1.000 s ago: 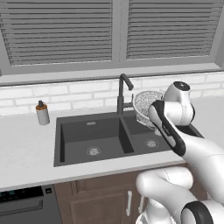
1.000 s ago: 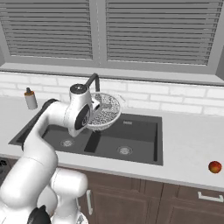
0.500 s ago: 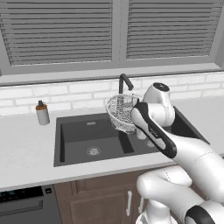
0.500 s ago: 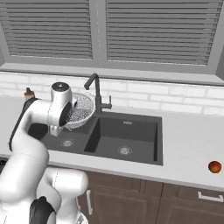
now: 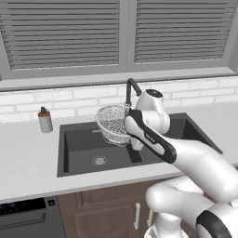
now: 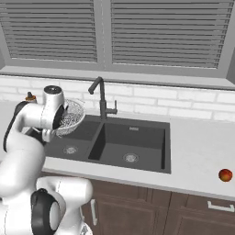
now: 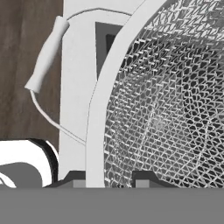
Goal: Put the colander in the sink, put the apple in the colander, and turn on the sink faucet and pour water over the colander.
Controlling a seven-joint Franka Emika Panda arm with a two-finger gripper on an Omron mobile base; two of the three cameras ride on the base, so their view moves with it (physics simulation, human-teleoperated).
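My gripper (image 7: 109, 179) is shut on the rim of the colander (image 7: 162, 100), a white-and-grey speckled mesh bowl. I hold the colander (image 5: 113, 123) tilted in the air above the left basin of the dark grey sink (image 5: 62, 155), just left of the sink faucet (image 5: 131, 91). From the right base view the colander (image 6: 71, 117) hangs beside my hand over the sink (image 6: 137, 134), with the sink faucet (image 6: 100, 97) to the right of it. The apple (image 6: 225, 175) lies on the counter far to the right. No water is running.
A small grey soap dispenser (image 5: 45, 121) stands on the counter left of the sink, also seen as the soap dispenser (image 6: 30, 97) behind my arm. White brick backsplash and shuttered windows run along the back. Wooden cabinet fronts sit below the counter edge.
The arm has swung left with the colander, carrying it from over the right basin, past the faucet, to above the left basin. The apple has not moved.
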